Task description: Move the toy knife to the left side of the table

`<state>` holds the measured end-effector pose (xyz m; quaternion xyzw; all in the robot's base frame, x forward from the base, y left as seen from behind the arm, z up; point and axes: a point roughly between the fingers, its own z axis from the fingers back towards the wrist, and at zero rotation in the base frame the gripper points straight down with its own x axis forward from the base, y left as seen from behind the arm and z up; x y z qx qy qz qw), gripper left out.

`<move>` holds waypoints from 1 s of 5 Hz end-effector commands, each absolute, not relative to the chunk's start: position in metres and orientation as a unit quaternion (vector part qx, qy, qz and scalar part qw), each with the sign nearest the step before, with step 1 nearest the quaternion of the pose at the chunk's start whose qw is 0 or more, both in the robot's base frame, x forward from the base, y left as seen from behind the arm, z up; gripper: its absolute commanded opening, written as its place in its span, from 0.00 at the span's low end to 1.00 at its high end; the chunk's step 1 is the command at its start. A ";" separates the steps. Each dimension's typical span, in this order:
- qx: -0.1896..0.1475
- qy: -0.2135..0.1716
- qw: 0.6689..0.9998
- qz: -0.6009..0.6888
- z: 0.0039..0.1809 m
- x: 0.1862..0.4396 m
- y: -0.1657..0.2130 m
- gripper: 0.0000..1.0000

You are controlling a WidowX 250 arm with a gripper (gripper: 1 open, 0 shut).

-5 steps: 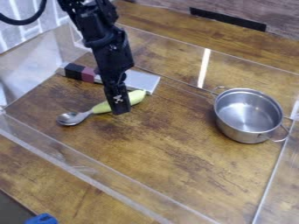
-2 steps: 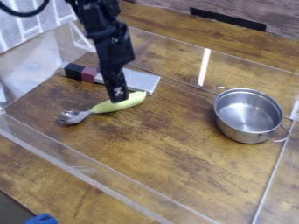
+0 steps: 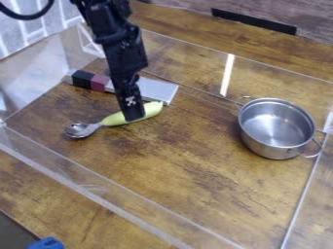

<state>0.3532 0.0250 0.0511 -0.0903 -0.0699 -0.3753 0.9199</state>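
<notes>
The spoon (image 3: pixel 109 122) lies flat on the table (image 3: pixel 182 170) in the left half, its silver rounded end pointing left and its yellow-green handle pointing right. My gripper (image 3: pixel 130 111) hangs straight down over the handle, its dark fingertips at or just above it and covering part of it. The fingers are seen edge-on as one dark bar, so no gap between them can be made out. The spoon rests on the wood and is not lifted.
A flat grey slab (image 3: pixel 159 89) with a dark maroon end lies just behind the spoon. A steel pot (image 3: pixel 277 127) stands at the right. Low clear acrylic walls (image 3: pixel 78 173) border the tabletop.
The gripper has risen a little from the spoon handle compared with a second ago. The spoon lies in the same spot.
</notes>
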 end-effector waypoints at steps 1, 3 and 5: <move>-0.080 -0.090 0.922 -0.368 0.060 0.361 0.034 1.00; -0.088 -0.083 0.931 -0.345 0.067 0.363 0.033 1.00; -0.088 -0.075 0.944 -0.310 0.086 0.365 0.030 1.00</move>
